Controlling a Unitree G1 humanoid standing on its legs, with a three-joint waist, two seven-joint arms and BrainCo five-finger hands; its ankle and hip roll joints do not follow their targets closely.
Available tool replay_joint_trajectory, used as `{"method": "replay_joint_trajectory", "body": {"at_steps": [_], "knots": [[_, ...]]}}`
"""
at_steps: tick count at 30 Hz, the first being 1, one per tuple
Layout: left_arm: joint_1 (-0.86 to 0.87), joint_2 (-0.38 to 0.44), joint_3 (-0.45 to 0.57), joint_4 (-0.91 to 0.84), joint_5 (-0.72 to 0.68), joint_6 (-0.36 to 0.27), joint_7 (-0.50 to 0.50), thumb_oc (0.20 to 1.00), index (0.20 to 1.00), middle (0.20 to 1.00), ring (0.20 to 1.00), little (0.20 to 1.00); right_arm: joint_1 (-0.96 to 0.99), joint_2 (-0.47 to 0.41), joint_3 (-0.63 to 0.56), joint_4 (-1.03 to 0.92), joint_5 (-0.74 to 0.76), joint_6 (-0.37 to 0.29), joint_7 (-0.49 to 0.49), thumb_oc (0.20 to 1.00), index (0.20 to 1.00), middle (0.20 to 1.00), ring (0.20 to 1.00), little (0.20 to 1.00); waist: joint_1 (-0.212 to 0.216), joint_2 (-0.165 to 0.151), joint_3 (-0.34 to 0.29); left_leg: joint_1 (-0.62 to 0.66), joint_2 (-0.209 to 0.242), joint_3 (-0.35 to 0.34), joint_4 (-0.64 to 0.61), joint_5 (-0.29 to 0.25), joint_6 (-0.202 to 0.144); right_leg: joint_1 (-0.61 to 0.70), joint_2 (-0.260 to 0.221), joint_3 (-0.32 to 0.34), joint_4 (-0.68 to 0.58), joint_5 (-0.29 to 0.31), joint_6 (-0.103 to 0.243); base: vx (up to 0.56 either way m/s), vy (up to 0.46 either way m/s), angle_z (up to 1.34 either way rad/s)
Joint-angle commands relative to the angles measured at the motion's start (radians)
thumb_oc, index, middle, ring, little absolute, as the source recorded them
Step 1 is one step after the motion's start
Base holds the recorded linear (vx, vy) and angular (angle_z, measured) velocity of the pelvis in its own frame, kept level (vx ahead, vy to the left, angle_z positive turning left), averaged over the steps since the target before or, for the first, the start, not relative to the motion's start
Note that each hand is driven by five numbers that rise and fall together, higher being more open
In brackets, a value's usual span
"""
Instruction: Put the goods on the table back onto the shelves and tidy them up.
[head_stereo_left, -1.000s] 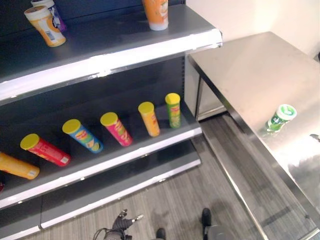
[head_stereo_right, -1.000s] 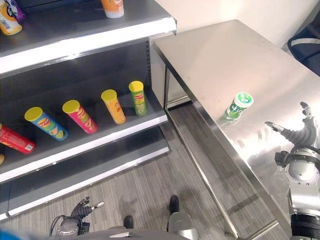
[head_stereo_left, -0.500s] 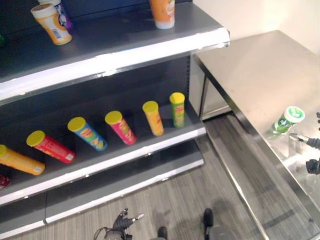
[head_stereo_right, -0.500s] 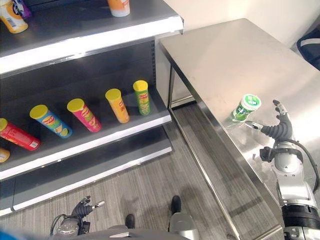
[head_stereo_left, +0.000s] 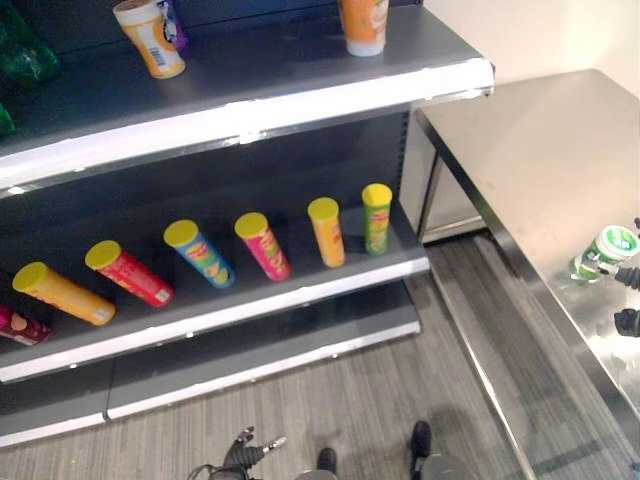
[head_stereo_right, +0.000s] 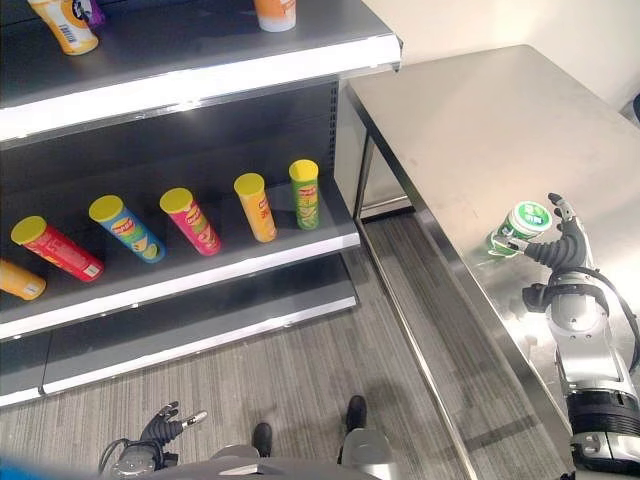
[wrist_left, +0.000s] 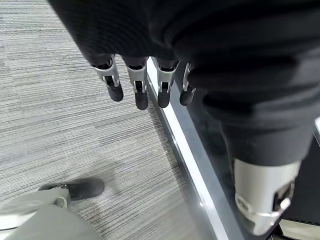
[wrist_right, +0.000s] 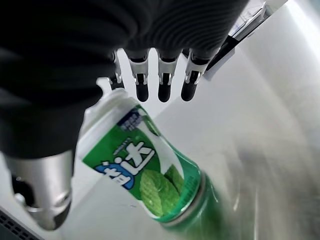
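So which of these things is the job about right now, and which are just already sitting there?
Job:
green bottle standing on the steel table
right robot hand open beside it
shelves where it goes

Just there:
six tubes with yellow lids on the lower shelf
orange cups on the upper shelf
left robot hand low and idle

A bottle (head_stereo_right: 520, 227) stands on the bench (head_stereo_right: 470, 120) near its front edge, the right hand (head_stereo_right: 556, 250) just beside it — the shelves (head_stereo_left: 240, 110) stand left of the bench, a row of tubes (head_stereo_left: 262, 245) standing on the middle shelf.
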Motion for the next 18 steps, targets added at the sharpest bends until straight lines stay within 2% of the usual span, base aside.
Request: {"method": "replay_joint_trajectory", "body": {"at_steps": [1, 2, 10, 15, 18], "knots": [[-0.041, 0.057, -0.038, 0.027, -0.035, -0.021, -0.005, 1.000, 1.000, 1.000, 1.000, 1.000, -0.052, -0.051, 0.011, -0.011, 0.050, -0.038, 0.011, 0.504, 0.504, 0.504, 0.504, 0.504, 0.023, -0.045, -0.025, -0.023, 0.106, 0.117, 0.028, 0.024, -0.084, 0.032, -0.059, -0.009, 0.090, -0.205, 0.053, 0.00, -0.012, 0.07], [-0.040, 0.058, -0.038, 0.027, -0.036, -0.021, -0.005, 1.000, 1.000, 1.000, 1.000, 1.000, -0.055, -0.051, 0.011, -0.008, 0.051, -0.040, 0.007, 0.200, 0.200, 0.200, 0.200, 0.200, 0.024, -0.045, -0.025, -0.023, 0.107, 0.117, 0.028, 0.024, -0.084, 0.032, -0.059, -0.008, 0.090, -0.205, 0.053, 0.00, -0.012, 0.07], [-0.044, 0.056, -0.030, 0.027, -0.039, -0.022, -0.001, 1.000, 1.000, 1.000, 1.000, 1.000, -0.052, -0.068, -0.003, -0.040, 0.034, -0.042, 0.000, 0.200, 0.200, 0.200, 0.200, 0.200, 0.020, -0.043, -0.023, -0.023, 0.109, 0.126, 0.027, 0.026, -0.086, 0.031, -0.060, -0.009, 0.092, -0.206, 0.054, 0.00, 0.000, 0.00], [-0.051, 0.047, -0.003, 0.016, -0.034, -0.023, 0.010, 1.000, 1.000, 1.000, 1.000, 1.000, 0.014, -0.058, -0.148, -0.250, -0.018, -0.079, -0.054, 0.200, 0.200, 0.200, 0.200, 0.200, 0.003, -0.039, -0.026, -0.017, 0.114, 0.129, 0.030, 0.020, -0.086, 0.034, -0.055, -0.004, 0.100, -0.219, 0.051, 0.01, -0.014, 0.00], [-0.053, 0.044, 0.002, 0.012, -0.033, -0.026, 0.015, 1.000, 1.000, 1.000, 1.000, 1.000, 0.022, -0.052, -0.188, -0.322, -0.012, -0.105, -0.063, 0.200, 0.200, 0.200, 0.200, 0.200, 0.001, -0.040, -0.027, -0.019, 0.116, 0.126, 0.038, 0.018, -0.087, 0.034, -0.049, 0.000, 0.102, -0.225, 0.048, 0.01, -0.043, 0.00]]}}
